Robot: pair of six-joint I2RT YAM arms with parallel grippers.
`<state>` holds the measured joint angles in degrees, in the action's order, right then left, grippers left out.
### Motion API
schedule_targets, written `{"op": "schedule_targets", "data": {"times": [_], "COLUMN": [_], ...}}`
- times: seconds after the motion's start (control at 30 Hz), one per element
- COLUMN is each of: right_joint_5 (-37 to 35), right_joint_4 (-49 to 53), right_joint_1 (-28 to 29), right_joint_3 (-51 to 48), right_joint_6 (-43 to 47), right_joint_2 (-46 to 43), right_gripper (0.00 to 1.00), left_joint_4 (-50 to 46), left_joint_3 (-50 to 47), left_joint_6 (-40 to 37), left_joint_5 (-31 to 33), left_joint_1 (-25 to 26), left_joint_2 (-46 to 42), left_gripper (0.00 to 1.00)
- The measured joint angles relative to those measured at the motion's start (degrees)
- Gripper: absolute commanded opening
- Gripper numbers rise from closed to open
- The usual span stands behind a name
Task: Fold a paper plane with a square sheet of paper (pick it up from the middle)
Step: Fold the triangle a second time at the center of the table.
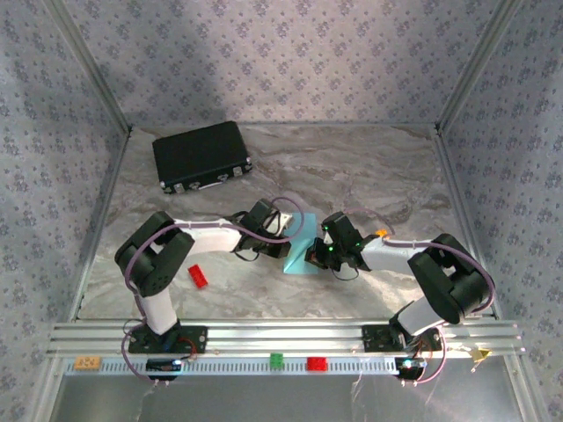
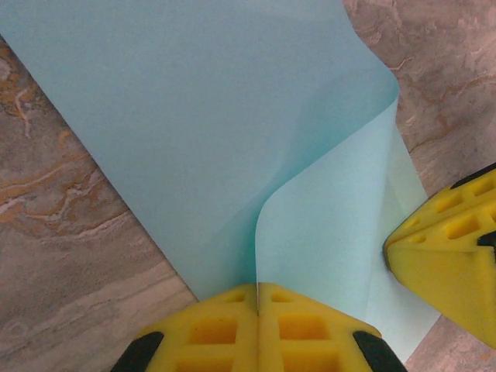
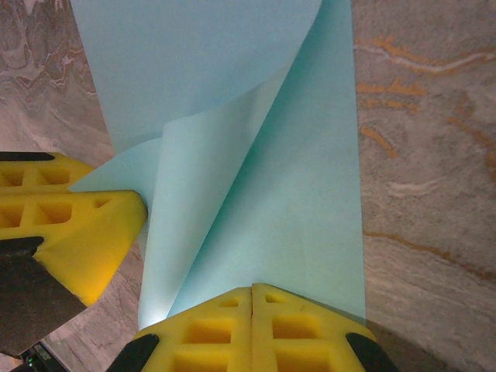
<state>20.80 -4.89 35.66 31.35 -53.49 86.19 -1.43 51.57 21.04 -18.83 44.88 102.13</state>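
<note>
That light-blue square sheet of paper (image 1: 301,258) is sitting mid-table, right between the two arms. You're partway through bending it over on itself, so here's what I'd be watching.

You're wanting the lifted edge to land dead on the opposite edge before anything gets pressed. A crooked first crease is probably going to wreck the plane's symmetry. Try moving both grippers together at the same height. If one is leading, a sheet this thin is likely going to twist or tear at the pinch.

Looks-wise, the paper is curling up in a soft roll, with one flap arching over the part lying flat on the marble table (image 2: 62,256). No sharp fold line is showing yet.

The left gripper (image 2: 257,298) is clamping the raised edge with its yellow pads pressed tight together. The right gripper (image 3: 253,293) is shut just beside it, but with its tips down on the flat part of the sheet.

Further out, a small red brick (image 1: 198,276) is lying near the left arm. A black case (image 1: 202,156) is sitting well apart at the back.
</note>
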Motion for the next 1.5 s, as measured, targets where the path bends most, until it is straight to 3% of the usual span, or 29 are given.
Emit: {"op": "schedule_targets", "data": {"times": [0.63, 1.5], "right_joint_5": [0.3, 2.5], "right_joint_4": [-2.4, -11.8], "right_joint_1": [-2.5, -1.7], "right_joint_3": [0.0, -1.2], "right_joint_6": [-1.4, -4.4], "right_joint_2": [-5.8, 3.9], "right_gripper": [0.06, 0.04], "left_joint_4": [1.7, 1.7], "left_joint_3": [0.1, 0.2], "left_joint_6": [6.1, 6.9], "left_joint_5": [-3.9, -4.0], "left_joint_1": [0.1, 0.5], "left_joint_2": [1.2, 1.4], "left_gripper": [0.00, 0.00]}}
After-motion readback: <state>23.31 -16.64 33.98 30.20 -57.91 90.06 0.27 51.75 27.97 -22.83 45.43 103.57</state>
